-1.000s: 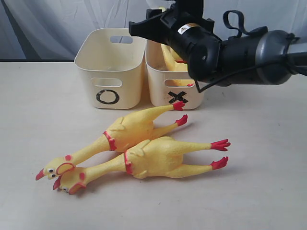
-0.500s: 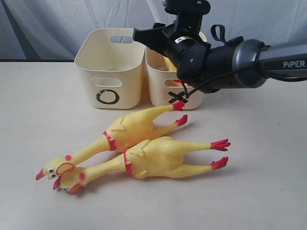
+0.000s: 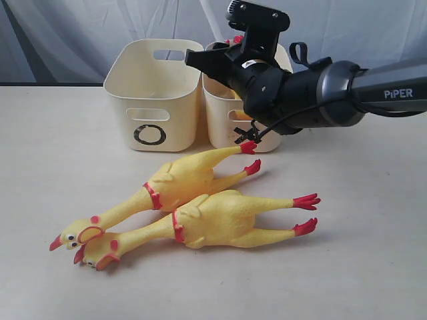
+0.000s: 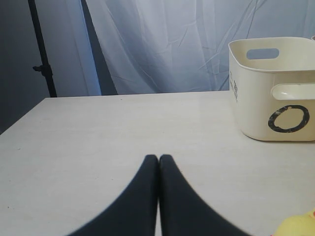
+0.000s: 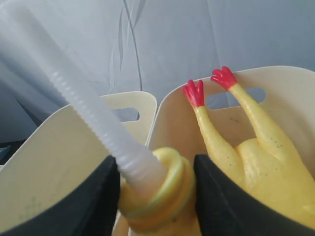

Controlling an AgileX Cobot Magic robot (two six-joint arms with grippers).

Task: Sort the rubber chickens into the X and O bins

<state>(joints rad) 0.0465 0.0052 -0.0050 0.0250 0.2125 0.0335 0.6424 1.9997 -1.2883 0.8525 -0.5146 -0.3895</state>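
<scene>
Two yellow rubber chickens lie side by side on the table, one [image 3: 187, 179] behind the other [image 3: 220, 220], heads to the left. The cream O bin [image 3: 153, 100] stands behind them, with the X bin [image 3: 223, 127] to its right. My right gripper [image 3: 207, 63] hangs above the X bin's rim. In the right wrist view it [image 5: 155, 160] is shut on a rounded yellow part of a chicken [image 5: 162, 201]. Another chicken [image 5: 256, 152] lies in the X bin [image 5: 172, 123], red feet up. My left gripper [image 4: 158, 158] is shut and empty, well above bare table, left of the O bin [image 4: 275, 93].
A white ribbed tube [image 5: 93, 118] runs up from the held yellow part. The right arm [image 3: 313, 93] covers only a little of the X mark. A pale curtain [image 3: 80, 33] hangs behind the table. A yellow chicken edge [image 4: 298, 227] shows near the left gripper.
The right arm has come down, and its gripper now sits above the X bin's rim. The chickens on the table and the left gripper have not moved.
</scene>
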